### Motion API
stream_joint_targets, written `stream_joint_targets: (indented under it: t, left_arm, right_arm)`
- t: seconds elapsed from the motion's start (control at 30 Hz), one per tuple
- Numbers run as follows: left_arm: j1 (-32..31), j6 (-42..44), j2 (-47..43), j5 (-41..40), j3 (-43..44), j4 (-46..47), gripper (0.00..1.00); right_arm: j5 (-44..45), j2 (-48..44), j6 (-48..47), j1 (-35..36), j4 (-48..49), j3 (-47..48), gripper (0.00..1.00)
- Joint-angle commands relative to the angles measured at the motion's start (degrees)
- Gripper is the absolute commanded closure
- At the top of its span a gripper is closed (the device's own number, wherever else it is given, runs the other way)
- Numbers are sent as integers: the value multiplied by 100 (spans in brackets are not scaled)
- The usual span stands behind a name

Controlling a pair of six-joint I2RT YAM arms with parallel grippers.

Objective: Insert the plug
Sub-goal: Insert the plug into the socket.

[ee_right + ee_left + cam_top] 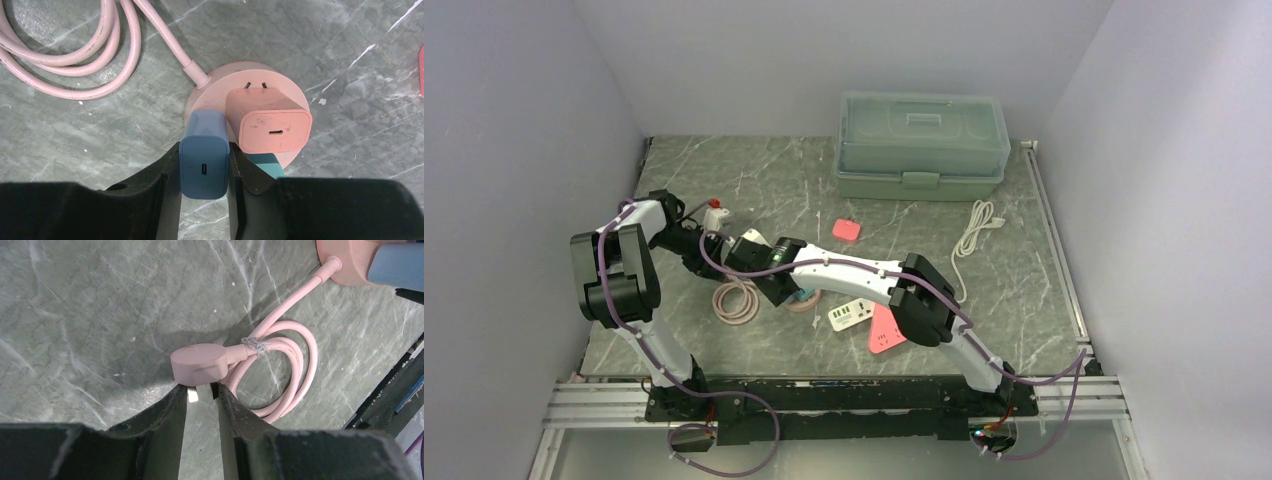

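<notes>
In the right wrist view my right gripper (204,167) is shut on a blue charger plug (204,157) that stands against the near left part of a round pink socket hub (215,85); its prongs are hidden. A pink charger (272,125) sits on the hub beside it with its prongs partly showing. A teal charger (265,162) peeks out below. In the left wrist view my left gripper (202,392) is part open around the prongs of the hub cable's pink plug (200,362), next to the coiled pink cable (295,375). From above, both grippers, left (714,250) and right (789,290), meet at table centre-left.
A white power strip (849,314) and a red-pink flat object (886,330) lie under the right arm. A small pink pad (847,229), a white coiled cable (974,235) and a green lidded box (921,145) are farther back. A small white and red item (716,212) is by the left gripper.
</notes>
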Motion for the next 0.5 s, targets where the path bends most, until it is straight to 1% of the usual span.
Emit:
stream_joint_targets:
  t: [0.0,0.1,0.3,0.37,0.4,0.47]
  left_arm:
    - [6,164,-139,181,97,-144,66]
    - [7,147,-156,212,130,-153,66]
    - [6,144,-145,214,151,-146,67]
    - [6,147,-122,211,186,-166,67]
    - [10,149,-108,205,202,-181,67]
    - [6,147,-89,205,244,-208,68]
  right_arm:
    - [-305,361,22,-18,-246,-150,100]
    - [-464,461,-66,-20,-277,-85,100]
    - [-683,418,-187,-19,-4,-555,100]
    - [-695,433,-195,-31,-99,-478,100]
    - [-663,422,-184,-44,-151,-392,95]
    - [-538,352,-169,-64,-220,-128,74]
